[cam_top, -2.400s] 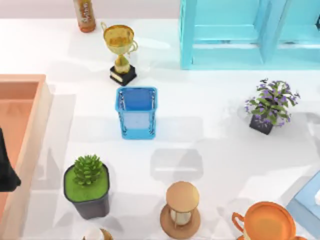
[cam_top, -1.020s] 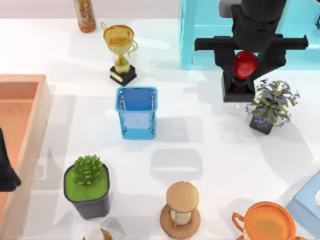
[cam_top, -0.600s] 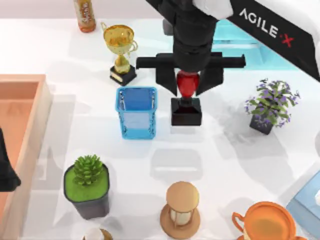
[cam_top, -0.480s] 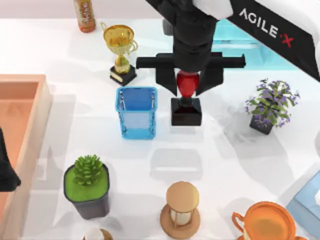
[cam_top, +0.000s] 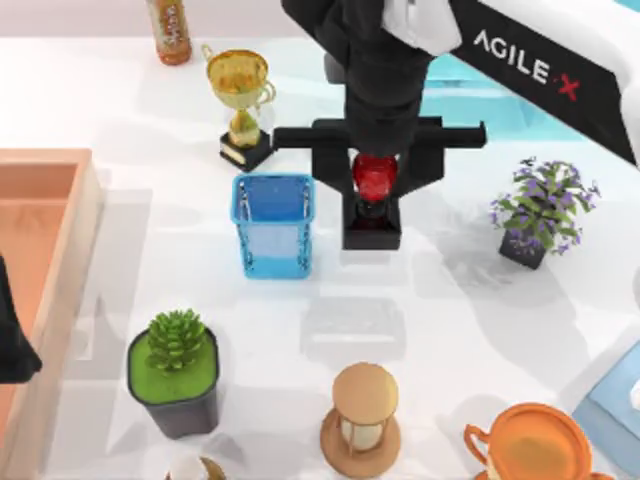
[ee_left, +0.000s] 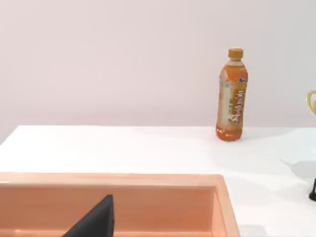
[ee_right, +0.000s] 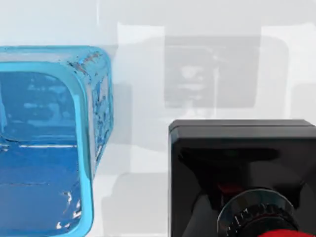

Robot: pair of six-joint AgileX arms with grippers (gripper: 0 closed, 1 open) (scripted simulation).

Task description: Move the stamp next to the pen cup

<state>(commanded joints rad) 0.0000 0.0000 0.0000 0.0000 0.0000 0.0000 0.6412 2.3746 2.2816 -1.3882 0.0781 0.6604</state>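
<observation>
- Centrally on the white desk [cam_top: 450,330], the right tool [cam_top: 377,178] hangs over the stamp [cam_top: 373,205], its black fingers [cam_top: 332,170] set on either side of the glossy red knob; whether they press the knob or stand just clear of it I cannot tell.
- Upright on its black blocky base, the stamp stands just to the right of the pen cup [cam_top: 274,224], with a narrow strip of desk between the two.
- From the right wrist camera, the black base of the stamp [ee_right: 242,173] and the blue rounded corner of the pen cup [ee_right: 49,143] sit side by side, apart, with the red knob at the picture's edge.
- At the far side, beyond the pen cup, stands a gold trophy [cam_top: 241,105] on a black foot, and farther left an orange drink bottle [cam_top: 170,28].
- Near the front lie a dark pot with a green succulent [cam_top: 175,372], a wooden hourglass [cam_top: 363,418] and an orange mug [cam_top: 530,443].
- To the right stands a small purple-flowered plant [cam_top: 543,210]; a light blue shelf unit [cam_top: 470,80] stands at the far right.
- Along the left edge is a peach-coloured tray [cam_top: 50,250], and the left tool [cam_top: 12,340] is parked over it; the left wrist camera shows one dark finger [ee_left: 96,222] above the tray wall [ee_left: 148,180] and the bottle [ee_left: 232,96] by the far wall.
</observation>
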